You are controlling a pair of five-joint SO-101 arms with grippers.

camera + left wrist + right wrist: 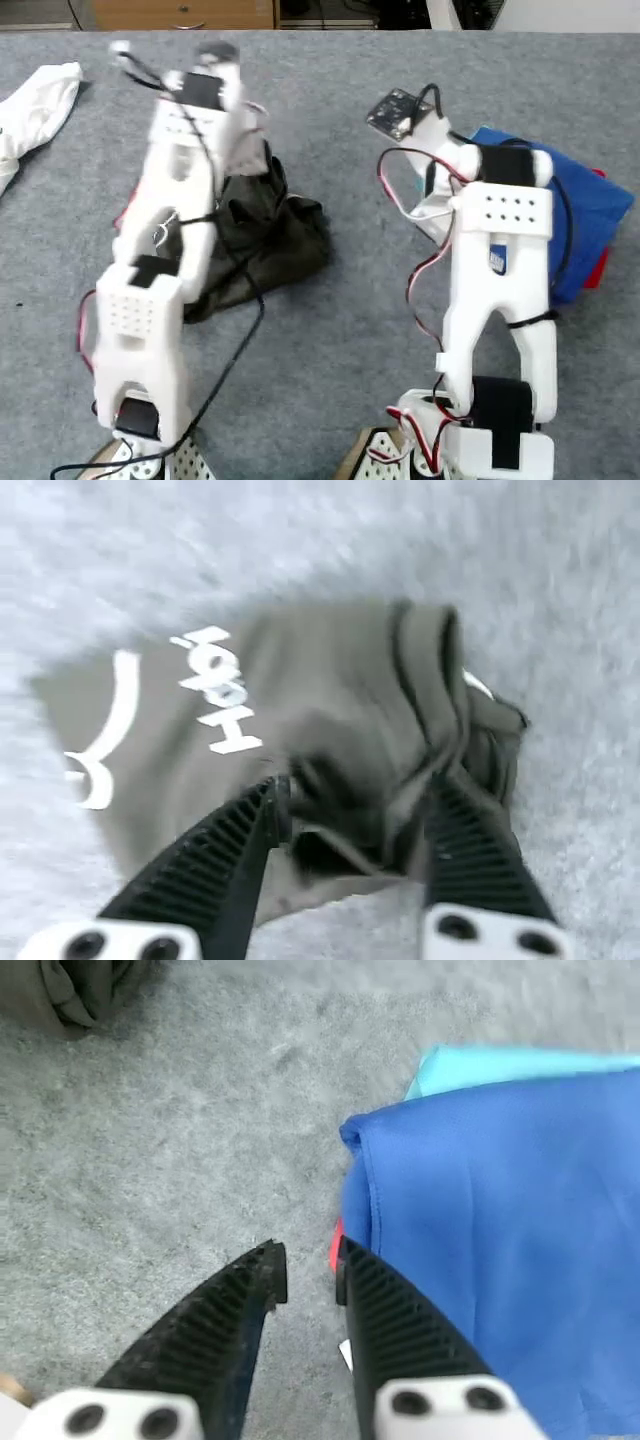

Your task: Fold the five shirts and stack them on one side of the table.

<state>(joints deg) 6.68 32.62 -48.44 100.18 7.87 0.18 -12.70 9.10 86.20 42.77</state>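
Your left tool (355,815) stands wide over the dark shirt (330,710), one finger on either side of a bunched ridge of cloth. I cannot tell whether the pads press the fabric yet. The shirt lies crumpled in a heap on the grey counter (340,330), left of middle and under the left arm, with its white print facing up.

Your right tool (307,1260) is narrow, with a slim gap and nothing in it. It hangs just beside the corner of the blue shirt (500,1220). That shirt tops the folded stack on the right side, with a light blue shirt (500,1065) and a red shirt (597,268) showing beneath it. A white shirt (40,100) lies unfolded at the far left corner.

The step in hand looks like taking up the dark shirt to spread it flat, with three folded and two to go.

- A pinch on the middle ridge will likely lift several layers as one lump, so shift toward a free edge or a shoulder if you can find one.
- Close fully before you raise it, because soft cloth slips from a half grip.
- Draw it outward low over the counter so it unrolls.
- Bring the right tool across to pin the opposite edge.
- Lift the right tool clear first, so you don't drag the blue corner along with it.
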